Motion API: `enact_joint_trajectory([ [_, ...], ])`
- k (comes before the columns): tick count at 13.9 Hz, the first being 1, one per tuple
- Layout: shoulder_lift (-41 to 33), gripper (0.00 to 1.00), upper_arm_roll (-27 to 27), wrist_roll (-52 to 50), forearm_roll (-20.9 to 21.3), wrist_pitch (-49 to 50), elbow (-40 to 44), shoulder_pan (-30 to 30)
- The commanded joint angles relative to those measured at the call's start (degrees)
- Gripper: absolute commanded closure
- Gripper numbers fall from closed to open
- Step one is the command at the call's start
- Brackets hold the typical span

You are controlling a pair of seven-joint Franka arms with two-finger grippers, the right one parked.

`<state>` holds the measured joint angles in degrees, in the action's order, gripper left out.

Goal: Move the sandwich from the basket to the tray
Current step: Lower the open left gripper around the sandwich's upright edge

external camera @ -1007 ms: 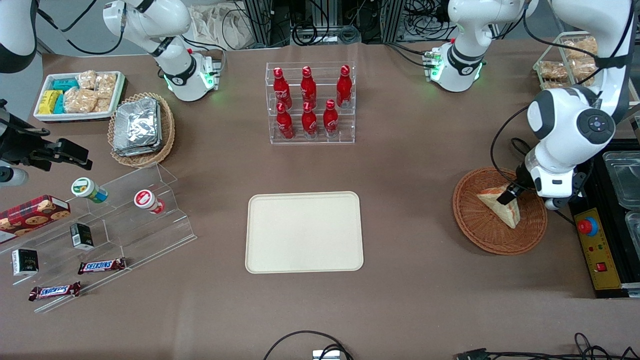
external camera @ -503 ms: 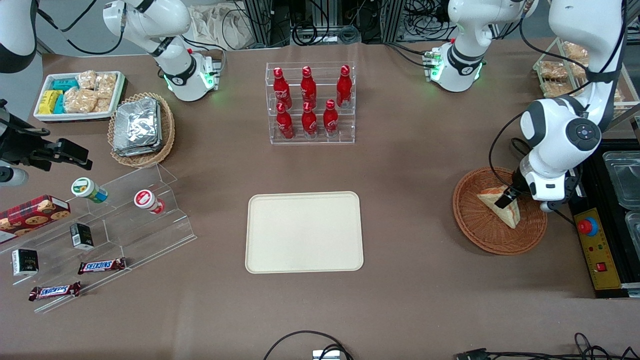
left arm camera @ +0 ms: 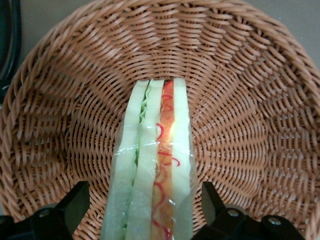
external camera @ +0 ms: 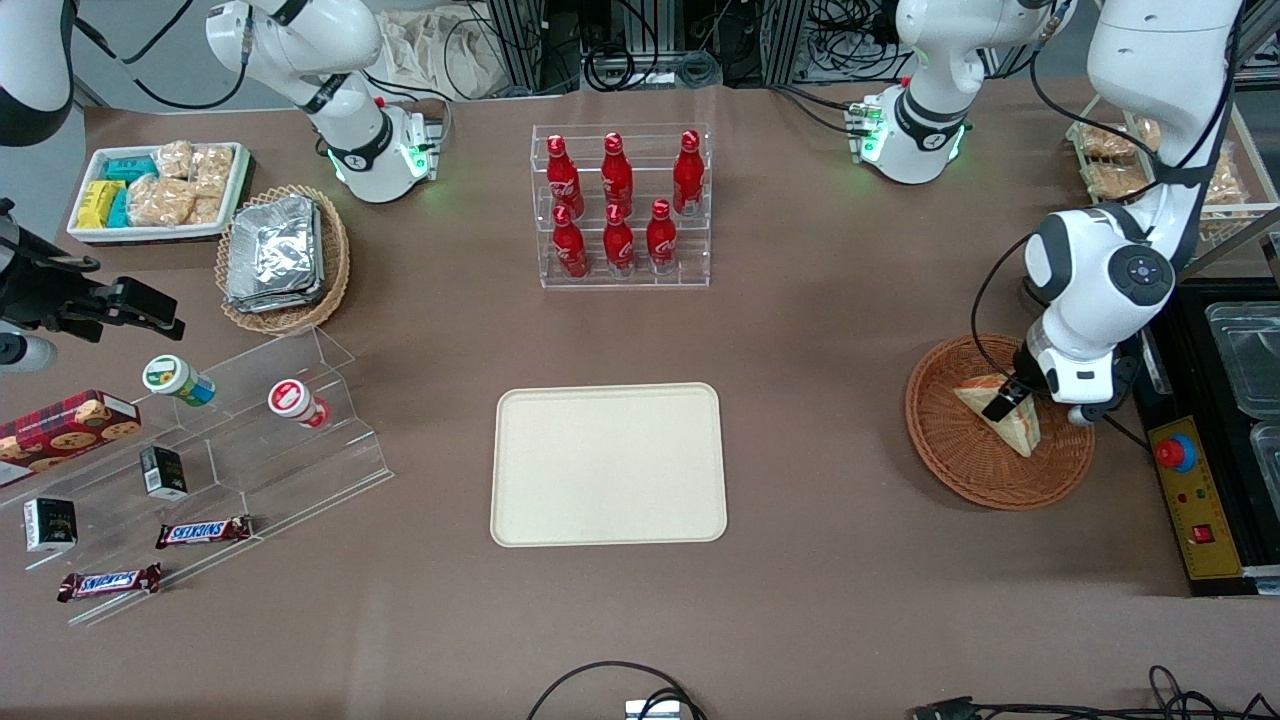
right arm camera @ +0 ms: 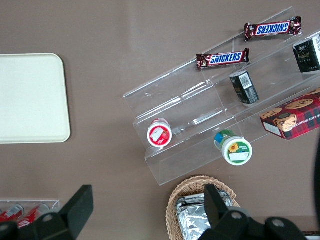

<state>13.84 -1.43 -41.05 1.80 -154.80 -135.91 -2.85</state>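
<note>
The sandwich, a clear-wrapped wedge of white bread with green and red filling, lies in the reddish-brown wicker basket toward the working arm's end of the table. My gripper is down in the basket and open. In the left wrist view its black fingers straddle the sandwich, with bare wicker showing between each finger and the bread. The cream tray lies empty mid-table, well apart from the basket.
A clear rack of red bottles stands farther from the camera than the tray. A yellow control box with a red button sits beside the basket. A tan basket of foil packets, a white snack bin and an acrylic snack shelf are toward the parked arm's end.
The working arm's wrist has moved left and down in the front view while the fingers slid lower along the sandwich. The sandwich and basket have not moved.
</note>
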Motion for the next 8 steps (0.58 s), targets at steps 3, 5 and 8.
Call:
enact_joint_trajectory([
  [3,-0.4,0.68,-0.1,-0.7,1.1,-1.4,-1.1,0.0],
  [5,-0.7,0.88,-0.1,-0.2,1.1,-1.4,-1.2,0.1],
  [8,-2.8,0.89,0.1,4.4,1.2,2.4,-0.8,0.3],
])
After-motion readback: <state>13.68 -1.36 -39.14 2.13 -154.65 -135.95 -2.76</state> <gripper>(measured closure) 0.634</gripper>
